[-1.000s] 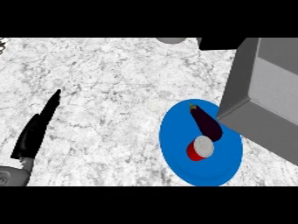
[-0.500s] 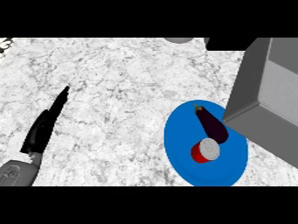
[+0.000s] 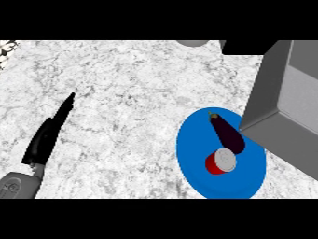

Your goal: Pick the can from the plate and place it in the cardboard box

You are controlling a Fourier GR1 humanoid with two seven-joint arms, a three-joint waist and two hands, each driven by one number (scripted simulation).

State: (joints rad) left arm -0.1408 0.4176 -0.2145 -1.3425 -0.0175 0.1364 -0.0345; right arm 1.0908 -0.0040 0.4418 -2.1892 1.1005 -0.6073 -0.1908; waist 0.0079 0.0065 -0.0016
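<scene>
Can (image 3: 221, 162) and left hand (image 3: 45, 138) are well apart, with a broad stretch of the marbled counter (image 3: 134, 93) between them. The hand shows at the lower left of the head view, black, rising from its grey forearm (image 3: 13, 186). Its fingers are straight and held close together, pointing up and slightly to the right. They curl round nothing and hold nothing. Whether the hand touches the counter beneath it cannot be told from this view.

To the right lies the blue plate (image 3: 192, 163), round and flat on the counter. The can stands on it, a little below the plate's middle. It is short, with a red wall showing at its lower left and a pale silver top turned up toward the view. Just above it on the same plate lies a dark purple eggplant (image 3: 227, 133), its stem end pointing to the upper left. Its lower end is right beside the can's top; whether the two touch cannot be told.

Beyond the plate, at the right edge, stands the cardboard box (image 3: 306, 107), grey and large. Its near corner overlaps the plate's right rim in the view. What it holds cannot be made out.
</scene>
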